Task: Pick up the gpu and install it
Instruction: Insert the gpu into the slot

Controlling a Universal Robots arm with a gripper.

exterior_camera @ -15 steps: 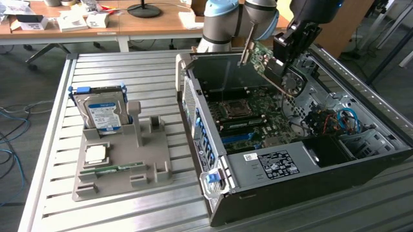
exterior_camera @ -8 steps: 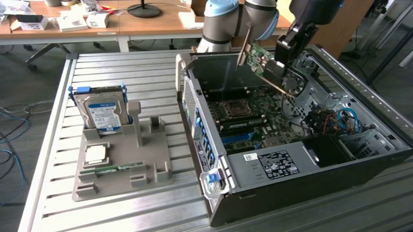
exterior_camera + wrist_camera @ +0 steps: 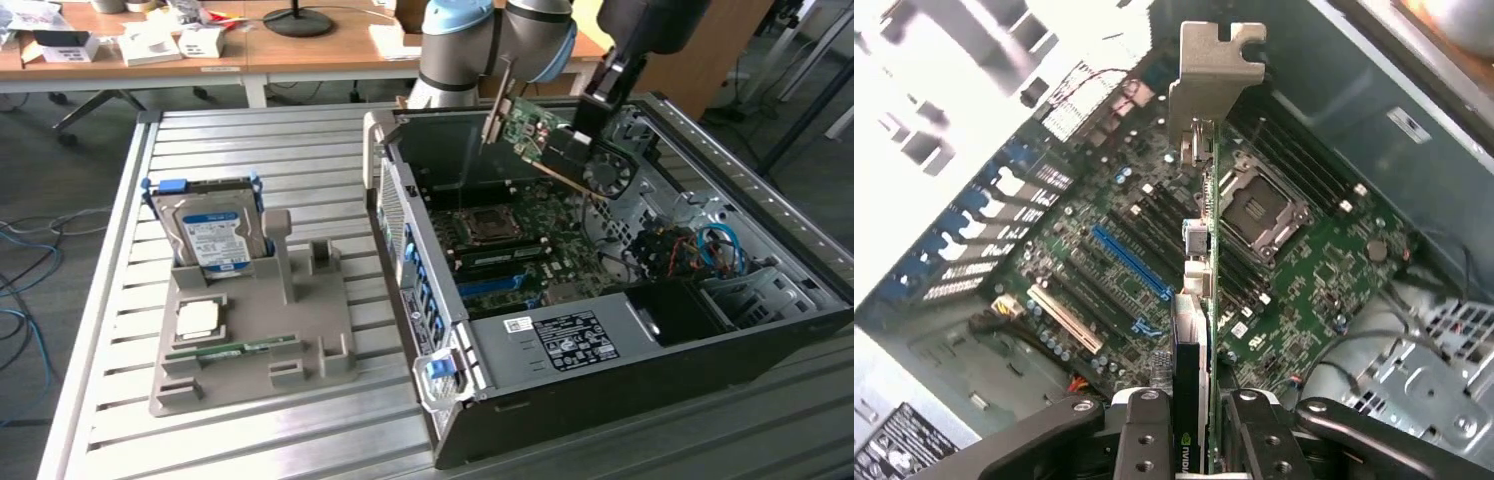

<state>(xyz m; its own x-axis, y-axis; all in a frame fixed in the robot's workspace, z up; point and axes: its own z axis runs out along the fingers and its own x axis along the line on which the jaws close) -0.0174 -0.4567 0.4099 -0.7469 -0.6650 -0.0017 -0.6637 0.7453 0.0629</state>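
Note:
The gpu [image 3: 545, 138], a green card with a black fan [image 3: 609, 170] and a silver end bracket [image 3: 495, 112], hangs tilted above the open computer case [image 3: 561, 400], over the motherboard [image 3: 514, 235]. My gripper [image 3: 585, 132] is shut on the card near its fan end. In the wrist view the gpu [image 3: 1194, 300] is edge-on, with its bracket [image 3: 1214, 70] farthest from the fingers. My gripper [image 3: 1194, 445] clamps it between both fingers [image 3: 1144, 430]. Below lie the motherboard's blue slot [image 3: 1129, 262] and the processor socket [image 3: 1259, 215]. The card is clear of the board.
On the slatted metal table [image 3: 267, 140], to the exterior view's left of the case, a grey holder [image 3: 254, 340] carries a silver hard drive [image 3: 214, 235], a processor chip [image 3: 200, 318] and a memory stick [image 3: 247, 348]. Cables [image 3: 707, 250] and drive bays sit at the case's right end.

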